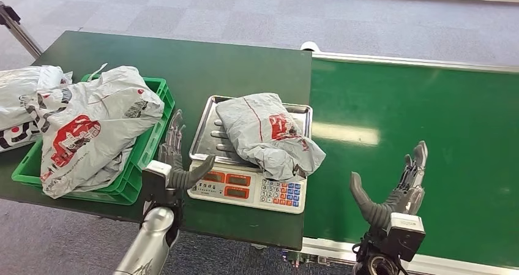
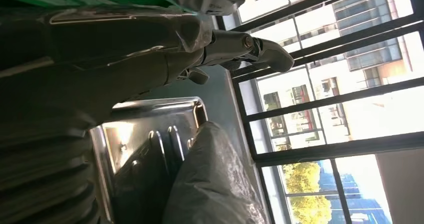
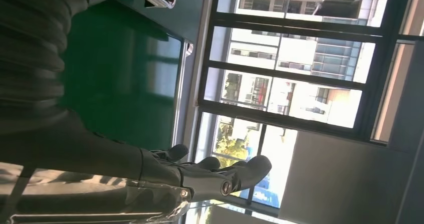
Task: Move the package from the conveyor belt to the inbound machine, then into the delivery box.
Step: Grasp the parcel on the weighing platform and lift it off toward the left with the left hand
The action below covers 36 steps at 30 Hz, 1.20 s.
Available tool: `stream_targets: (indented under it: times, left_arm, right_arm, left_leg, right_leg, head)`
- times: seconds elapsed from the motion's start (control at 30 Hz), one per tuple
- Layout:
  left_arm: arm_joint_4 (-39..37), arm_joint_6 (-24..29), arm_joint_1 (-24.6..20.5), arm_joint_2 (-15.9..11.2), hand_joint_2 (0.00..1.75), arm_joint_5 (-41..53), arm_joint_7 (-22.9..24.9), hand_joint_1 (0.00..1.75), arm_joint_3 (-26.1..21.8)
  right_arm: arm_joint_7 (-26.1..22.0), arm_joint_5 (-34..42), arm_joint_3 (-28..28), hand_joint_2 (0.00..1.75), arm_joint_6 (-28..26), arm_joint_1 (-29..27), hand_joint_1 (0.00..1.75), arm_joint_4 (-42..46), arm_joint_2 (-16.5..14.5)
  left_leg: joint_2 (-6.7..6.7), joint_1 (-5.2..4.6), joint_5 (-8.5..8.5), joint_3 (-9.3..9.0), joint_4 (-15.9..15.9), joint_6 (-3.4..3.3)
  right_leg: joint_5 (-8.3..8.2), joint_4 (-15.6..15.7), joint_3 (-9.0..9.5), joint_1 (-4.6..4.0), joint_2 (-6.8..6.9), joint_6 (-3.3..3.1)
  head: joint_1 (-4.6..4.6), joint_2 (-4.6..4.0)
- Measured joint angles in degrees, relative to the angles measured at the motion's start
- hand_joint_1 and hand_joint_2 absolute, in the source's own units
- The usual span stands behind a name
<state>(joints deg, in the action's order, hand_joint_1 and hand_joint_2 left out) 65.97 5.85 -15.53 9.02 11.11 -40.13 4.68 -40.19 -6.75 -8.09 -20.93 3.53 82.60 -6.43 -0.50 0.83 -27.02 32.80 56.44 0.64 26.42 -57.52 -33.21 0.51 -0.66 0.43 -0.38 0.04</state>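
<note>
A grey plastic package (image 1: 269, 134) with red print lies on the steel tray of the weighing scale (image 1: 205, 131), its near end hanging over the keypad. In the left wrist view the package (image 2: 210, 184) and the tray (image 2: 150, 114) sit just past my thumb. My left hand (image 1: 176, 161) stands open between the green crate (image 1: 153, 146) and the scale, thumb pointing at the scale's front. My right hand (image 1: 395, 192) is open over the near part of the green conveyor belt (image 1: 428, 128), holding nothing.
The green crate holds a large white and red bag (image 1: 92, 131), with another bag (image 1: 21, 103) beside it at the left table edge. The dark green table (image 1: 202, 60) extends behind the scale. Grey carpet lies beyond.
</note>
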Motion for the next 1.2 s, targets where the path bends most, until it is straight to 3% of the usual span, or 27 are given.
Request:
stream_targets:
  times: [0.5, 0.7, 1.2]
  left_arm:
    - [-5.77, 1.52, -13.93, -1.41, 1.75, 9.95, 1.38, 0.00, 0.19]
    - [-8.25, 0.62, -16.00, -1.41, 1.75, 13.78, 4.94, 0.00, 0.93]
    - [-20.85, -5.98, -19.92, -1.69, 1.75, 26.47, 15.43, 0.00, 8.15]
  right_arm:
    - [0.00, -3.32, 0.76, 1.75, 8.33, 1.85, 0.00, -9.81, -1.22]
    - [0.00, -4.61, 0.73, 1.75, 9.38, 2.52, 0.00, -12.11, -1.58]
    - [0.00, -6.00, 0.91, 1.75, 10.78, 2.79, 0.00, -14.78, -1.84]
  left_leg:
    - [-0.04, 0.00, 0.01, 0.02, 0.00, 0.00]
    - [-0.04, 0.00, 0.01, 0.02, 0.00, 0.00]
    - [-0.03, -0.01, 0.00, 0.02, 0.00, 0.00]
  right_leg:
    - [0.00, 0.00, -0.01, 0.00, 0.01, 0.00]
    - [0.00, 0.00, -0.03, 0.00, 0.01, 0.00]
    - [0.00, 0.00, -0.03, 0.01, 0.00, 0.01]
  head:
    - [0.00, 0.00]
    - [-0.01, 0.00]
    - [0.00, 0.00]
